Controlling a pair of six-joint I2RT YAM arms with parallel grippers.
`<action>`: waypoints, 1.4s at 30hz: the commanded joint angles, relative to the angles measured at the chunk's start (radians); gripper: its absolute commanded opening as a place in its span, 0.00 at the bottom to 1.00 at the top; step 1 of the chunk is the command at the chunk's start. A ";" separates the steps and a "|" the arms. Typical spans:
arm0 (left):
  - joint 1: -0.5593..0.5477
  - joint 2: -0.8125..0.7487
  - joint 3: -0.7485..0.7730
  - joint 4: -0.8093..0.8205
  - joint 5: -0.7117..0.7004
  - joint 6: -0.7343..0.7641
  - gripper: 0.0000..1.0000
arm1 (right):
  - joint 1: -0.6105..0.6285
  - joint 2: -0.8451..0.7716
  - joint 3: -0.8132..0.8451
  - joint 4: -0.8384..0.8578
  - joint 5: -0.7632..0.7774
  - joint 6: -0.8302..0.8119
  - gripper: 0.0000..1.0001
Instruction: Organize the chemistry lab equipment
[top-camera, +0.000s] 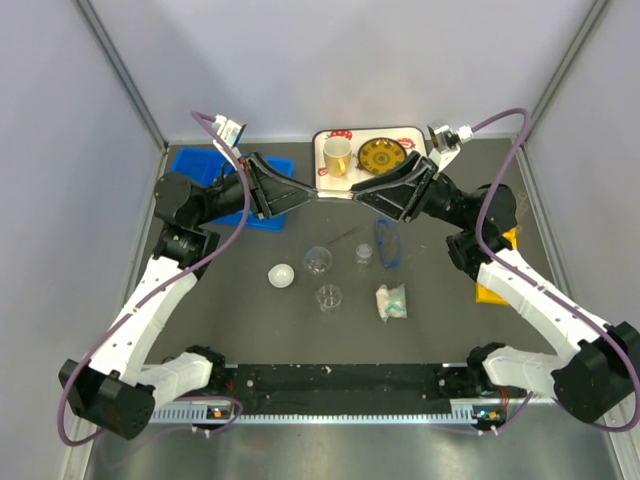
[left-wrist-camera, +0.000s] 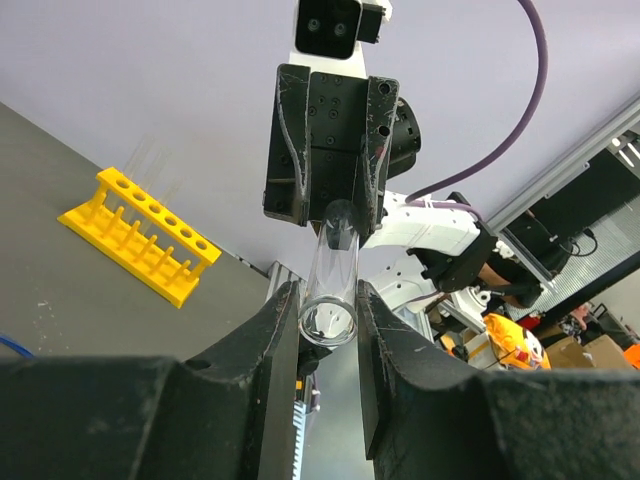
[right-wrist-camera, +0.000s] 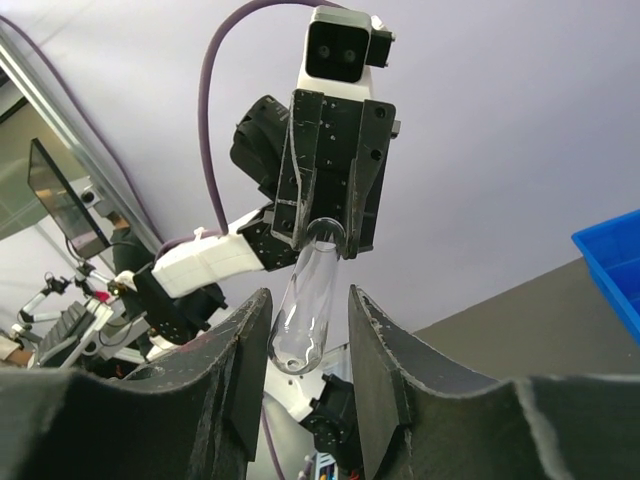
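Left gripper (left-wrist-camera: 328, 300): jaws narrow, pads flat against the open mouth of a thin clear tube (left-wrist-camera: 334, 262). You hold it there, raised off the table. Right gripper (right-wrist-camera: 305, 300): jaws also narrow, set either side of the tube's rounded closed end. One pad looks to touch the glass and the other stands clearly off it, so that gripper is not yet gripping the tube. Key relation: your two grippers face each other nose to nose. The tube's long axis runs straight from one to the other, mouth toward your left, closed end toward your right, in line with both sets of fingers. Neither arm is nearer; both are at it. Judgement: a hand-over, likely left to right. Release the left only once the right is firm, or the tube drops. Outward: the yellow rack (left-wrist-camera: 140, 235) lies below the grippers, off on your right arm's side. The small clear beakers (top-camera: 318, 260), goggles (top-camera: 387, 243), white dome (top-camera: 281, 275) and packet (top-camera: 391, 300) lie below the meeting point, toward the arm bases, well apart from either gripper.
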 joint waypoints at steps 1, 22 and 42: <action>0.006 -0.006 0.006 0.044 -0.014 0.024 0.03 | 0.016 -0.006 0.047 0.037 0.003 -0.022 0.36; 0.011 0.003 0.016 0.029 -0.020 0.050 0.00 | 0.029 0.007 0.055 0.020 -0.003 -0.026 0.30; 0.014 0.023 0.045 -0.051 0.012 0.098 0.40 | 0.032 -0.004 0.058 -0.049 0.007 -0.068 0.14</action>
